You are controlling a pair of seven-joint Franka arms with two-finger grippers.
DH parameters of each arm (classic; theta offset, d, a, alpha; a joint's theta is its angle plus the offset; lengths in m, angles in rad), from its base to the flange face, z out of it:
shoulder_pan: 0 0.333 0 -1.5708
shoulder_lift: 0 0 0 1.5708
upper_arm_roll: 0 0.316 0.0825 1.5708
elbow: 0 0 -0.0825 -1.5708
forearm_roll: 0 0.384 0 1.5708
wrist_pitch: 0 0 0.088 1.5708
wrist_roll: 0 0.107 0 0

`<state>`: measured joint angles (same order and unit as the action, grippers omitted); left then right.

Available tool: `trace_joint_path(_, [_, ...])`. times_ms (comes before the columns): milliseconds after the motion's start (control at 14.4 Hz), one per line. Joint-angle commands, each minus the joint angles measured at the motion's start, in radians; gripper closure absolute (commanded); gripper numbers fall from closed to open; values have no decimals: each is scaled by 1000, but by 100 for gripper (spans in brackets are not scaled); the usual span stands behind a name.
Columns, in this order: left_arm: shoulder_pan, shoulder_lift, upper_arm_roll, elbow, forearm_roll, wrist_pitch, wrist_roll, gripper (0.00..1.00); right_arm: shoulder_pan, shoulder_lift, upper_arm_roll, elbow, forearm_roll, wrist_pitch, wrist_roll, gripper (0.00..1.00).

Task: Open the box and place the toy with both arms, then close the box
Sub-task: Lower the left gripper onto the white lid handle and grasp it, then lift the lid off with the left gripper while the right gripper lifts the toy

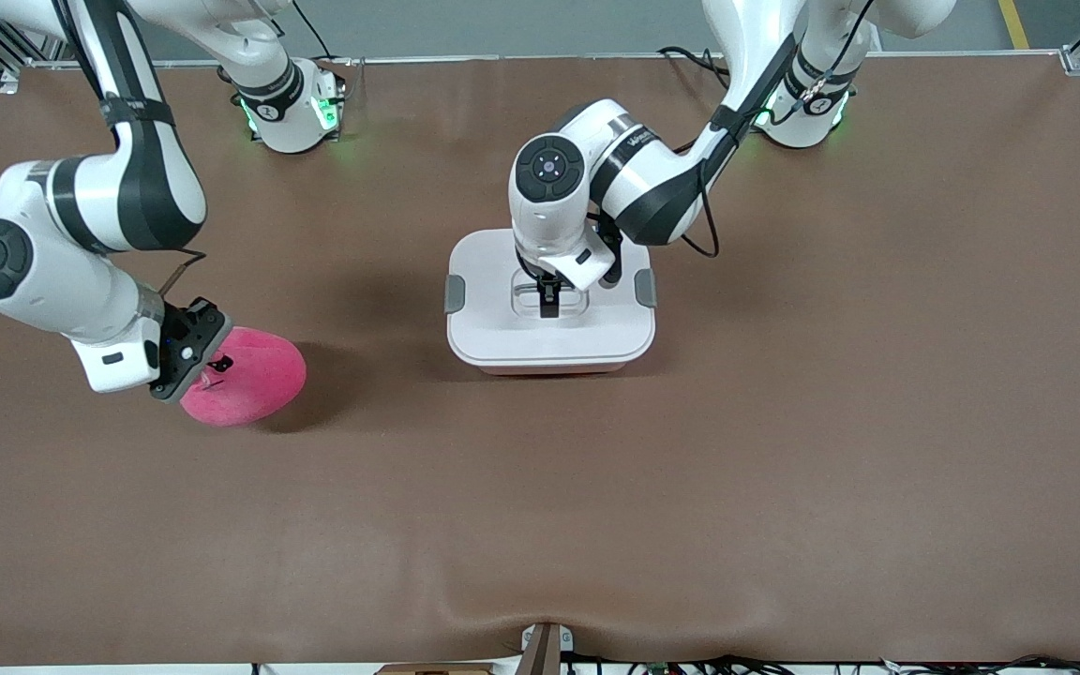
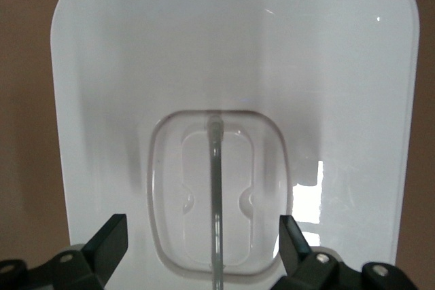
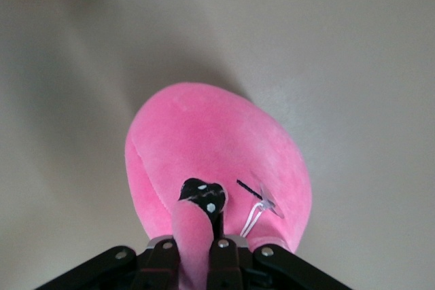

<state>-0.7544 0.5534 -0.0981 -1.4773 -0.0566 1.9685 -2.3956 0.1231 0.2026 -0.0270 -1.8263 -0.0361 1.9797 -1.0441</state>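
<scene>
The box [image 1: 502,330] stands mid-table with its white lid [image 2: 326,86] on and a grey clip [image 1: 455,292] at each end. My left gripper [image 1: 549,306] hangs over the lid's recessed clear handle [image 2: 216,195]. It is open [image 2: 204,242], one fingertip on each side of the recess and the handle bar between them, untouched. The hot-pink toy [image 1: 254,380] is at the right arm's end of the table. My right gripper [image 1: 207,370] is shut on a pink fold of the toy [image 3: 204,140], with both fingers [image 3: 197,252] pinching it.
Brown mat [image 1: 690,469] covers the whole table. A small fixture [image 1: 540,647] sits at the table edge nearest the camera. Both arm bases [image 1: 292,112] stand along the edge farthest from the camera.
</scene>
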Motion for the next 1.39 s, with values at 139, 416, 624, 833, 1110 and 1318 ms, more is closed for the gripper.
trace_joint_path(139, [-5, 8, 6, 22, 21, 3, 3, 69, 85, -32, 2, 39, -143, -42, -149, 100])
trace_joint_path(416, [-6, 8, 8, 20, 21, 3, 3, 90, 147, -52, 2, 38, -198, -56, -266, 100])
trace_joint_path(624, [-5, 3, 6, 20, 37, 3, 1, 100, 196, -58, 2, 30, -266, -80, -359, 100])
trace_joint_path(833, [-6, -4, 5, 20, 37, 1, -4, 100, 242, -65, 2, 12, -318, -137, -363, 100])
trace_joint_path(1110, [-6, -23, 5, 20, 37, -10, -8, 100, 279, -88, 2, -15, -386, -156, -361, 100])
trace_joint_path(1318, [-5, -41, 5, 22, 35, -11, -8, 100, 296, -100, 4, -19, -447, -209, -363, 100])
